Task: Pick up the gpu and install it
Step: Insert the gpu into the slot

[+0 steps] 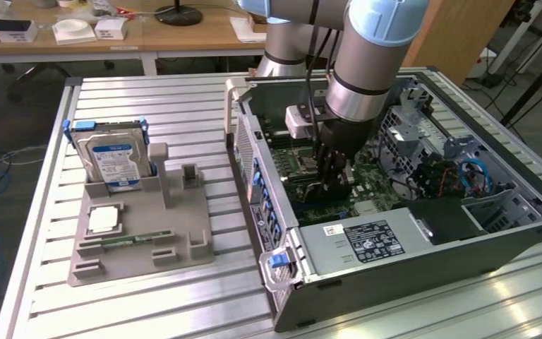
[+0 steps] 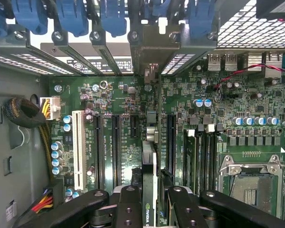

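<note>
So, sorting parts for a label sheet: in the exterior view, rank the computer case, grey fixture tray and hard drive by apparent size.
1. computer case
2. grey fixture tray
3. hard drive
The gaps are plain, so nearness does not blur the order.

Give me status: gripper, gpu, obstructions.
Gripper shut on gpu, inside the case. Card edge-on over motherboard slots. Seating: cannot tell. No obstruction seen.

A silver hard drive [image 1: 113, 159] with a blue label stands upright in a grey holder tray [image 1: 139, 236], at nine o'clock from the open computer case [image 1: 497, 244]. A narrow green memory stick [image 1: 132, 240] lies flat in the tray, at six o'clock from the drive. A wooden desk [image 1: 191, 32] sits at twelve o'clock, beyond the slatted metal table [image 1: 45, 212].
</note>
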Motion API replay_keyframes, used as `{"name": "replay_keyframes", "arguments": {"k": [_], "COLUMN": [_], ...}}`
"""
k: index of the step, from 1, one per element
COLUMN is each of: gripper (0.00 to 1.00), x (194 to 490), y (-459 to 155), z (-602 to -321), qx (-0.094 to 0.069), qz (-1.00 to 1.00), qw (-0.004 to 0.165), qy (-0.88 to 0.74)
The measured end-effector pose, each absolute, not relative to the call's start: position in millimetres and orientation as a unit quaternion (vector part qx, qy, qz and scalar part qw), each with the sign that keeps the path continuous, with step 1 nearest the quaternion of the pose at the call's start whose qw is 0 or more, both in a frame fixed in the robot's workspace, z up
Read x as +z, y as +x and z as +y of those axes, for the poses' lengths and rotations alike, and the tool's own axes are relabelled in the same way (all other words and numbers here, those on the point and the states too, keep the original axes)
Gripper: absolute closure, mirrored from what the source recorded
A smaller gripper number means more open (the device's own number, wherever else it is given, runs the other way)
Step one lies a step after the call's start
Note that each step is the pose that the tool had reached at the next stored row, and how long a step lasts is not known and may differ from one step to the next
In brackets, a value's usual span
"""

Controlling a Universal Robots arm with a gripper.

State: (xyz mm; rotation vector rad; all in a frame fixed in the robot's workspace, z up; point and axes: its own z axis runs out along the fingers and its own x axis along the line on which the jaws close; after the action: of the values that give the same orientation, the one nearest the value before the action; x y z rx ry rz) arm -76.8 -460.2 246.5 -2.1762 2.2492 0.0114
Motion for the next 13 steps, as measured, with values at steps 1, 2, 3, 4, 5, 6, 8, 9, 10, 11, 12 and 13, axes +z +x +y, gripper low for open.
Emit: {"name": "replay_keyframes", "arguments": {"k": [1, 2, 3, 4, 5, 6, 8, 9, 10, 11, 12, 13], "gripper": [0.74, 0.74, 0.74, 0.74, 0.74, 0.74, 0.74, 0.73, 0.73, 0.67, 0.61, 0.61], "x": [246.5, 246.5, 246.5, 246.5, 246.5, 246.5, 246.4, 246.4, 246.4, 246.4, 246.4, 246.5], "y": [-76.8, -76.8, -76.8, -76.8, -76.8, -76.8, -76.8, -76.8, -76.8, -76.8, -76.8, -76.8], "z": [-460.2, -460.2, -460.2, -460.2, -460.2, -460.2, -460.2, -460.2, -460.2, -460.2, -460.2, -460.2], "qx": [0.004, 0.004, 0.004, 0.004, 0.004, 0.004, 0.004, 0.004, 0.004, 0.004, 0.004, 0.004], "qz": [0.719, 0.719, 0.719, 0.719, 0.719, 0.719, 0.719, 0.719, 0.719, 0.719, 0.719, 0.719], "qw": [0.006, 0.006, 0.006, 0.006, 0.006, 0.006, 0.006, 0.006, 0.006, 0.006, 0.006, 0.006], "qy": [-0.695, -0.695, -0.695, -0.695, -0.695, -0.695, -0.695, -0.695, -0.695, -0.695, -0.695, -0.695]}}
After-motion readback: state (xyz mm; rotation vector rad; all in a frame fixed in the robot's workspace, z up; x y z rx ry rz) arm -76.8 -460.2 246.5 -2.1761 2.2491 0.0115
